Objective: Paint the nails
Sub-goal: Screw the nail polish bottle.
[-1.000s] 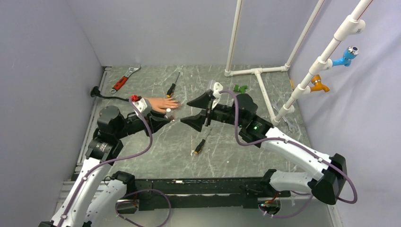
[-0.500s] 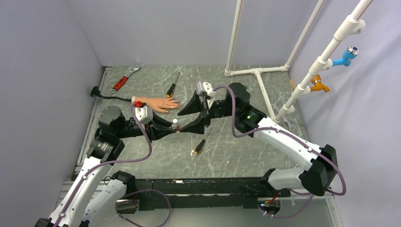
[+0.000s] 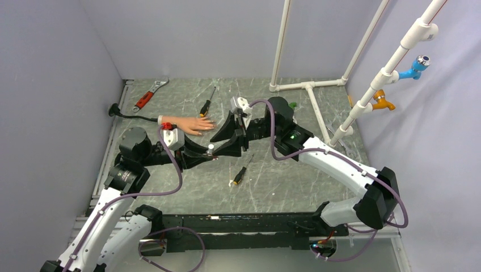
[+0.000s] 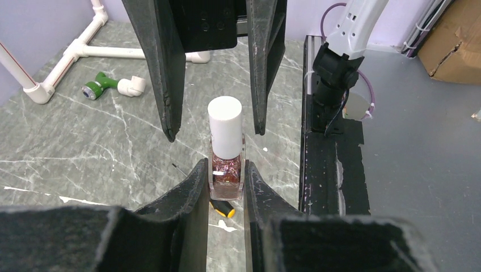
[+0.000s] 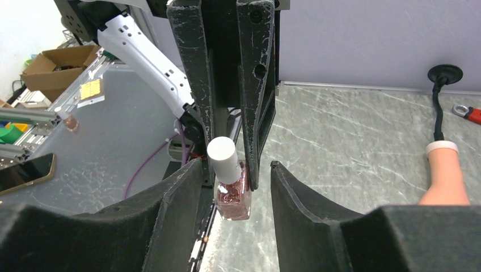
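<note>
Nails (image 3: 211, 125): on the fingertips of a flesh-coloured rubber hand (image 3: 190, 124). It lies flat on the grey marbled table (image 3: 283, 187), left of centre toward the back, fingers pointing right. Each nail is too small to resolve from the top view, so colour or coat cannot be told. There is a white cuff (image 5: 442, 148) at the wrist (the right wrist view catches only cuff and forearm; the fingers are out of frame).

Writing: none can be read on the bottle. A yellow sticker (image 5: 91, 89) sits on the grey surface beside the metal frame beyond the table edge, print too small to read.

Bottle (image 4: 227, 170): small clear glass, reddish glitter polish, plain white cylindrical cap (image 4: 224, 126). It is upright, held off the table, in front of the rubber hand and apart from it.

Left gripper (image 4: 226, 173): jaws pinching the glass body from both sides, just below the cap.

Right gripper (image 5: 235, 167): jaws spread, one finger on either side of the cap, a gap showing on both sides (no contact visible in either wrist view).

Also on the table:
- red-handled wrench (image 3: 148, 95) at back left
- one screwdriver (image 3: 207, 103) behind the rubber hand
- a second screwdriver (image 3: 240, 175) near the front
- green fitting (image 4: 102, 88) beside the white pipe frame (image 3: 309, 86)
</note>
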